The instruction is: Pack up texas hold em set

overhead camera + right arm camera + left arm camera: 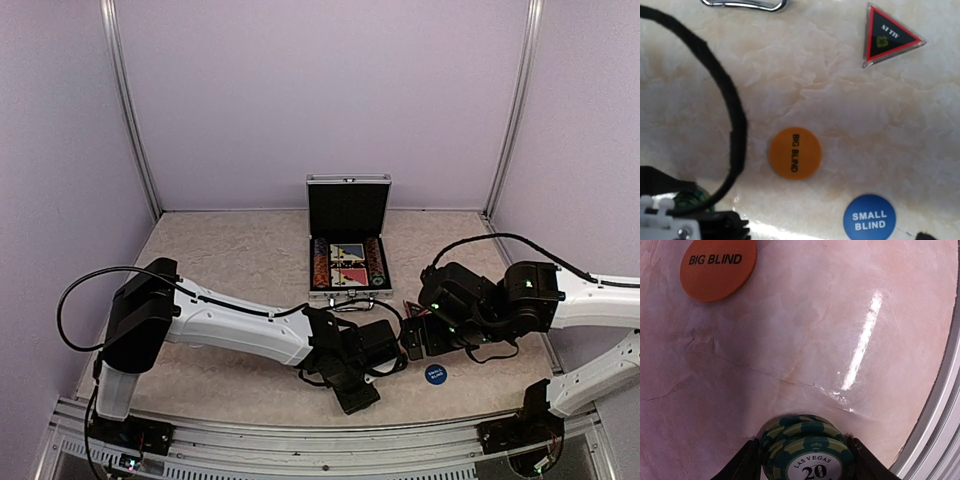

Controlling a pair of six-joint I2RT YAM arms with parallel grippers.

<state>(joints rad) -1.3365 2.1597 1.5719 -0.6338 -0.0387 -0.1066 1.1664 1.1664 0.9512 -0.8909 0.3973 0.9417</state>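
The small silver aluminium briefcase (pixel 348 208) of the hold'em set sits open at the centre of the overhead view. Its black-lined lid stands upright at the back, which leaves the tray below reachable from above. Card decks and red chips already lie in that tray.

In the lower middle of the overhead view, in front of the case, the left arm's fingers (pixel 742 466) are half open and closing around a short stack of green-and-white "Las Vegas 20" chips (pixel 807 440). They are at its edges on both sides. Whether the stack rests on the beige marbled counter (pixel 230 260) or hangs just above it cannot be told. Gripping by the rims keeps the chips together as one bundle, which would probably suit lowering them into a chip slot.

Three pieces lie loose on the counter in the right wrist view:
- a round orange "Big Blind" disc (pixel 795 152) at the middle;
- a round blue "Small Blind" disc (pixel 869 219) at the lower right;
- a dark triangular marker with a red border (pixel 887 37) at the upper right, near the case's silver metal handle (pixel 745 4) at the top edge.

The right arm's fingers (pixel 415 338) hover above these pieces, just right of the left arm's. They are wide open. The flat discs will likely be awkward to pinch off the counter.
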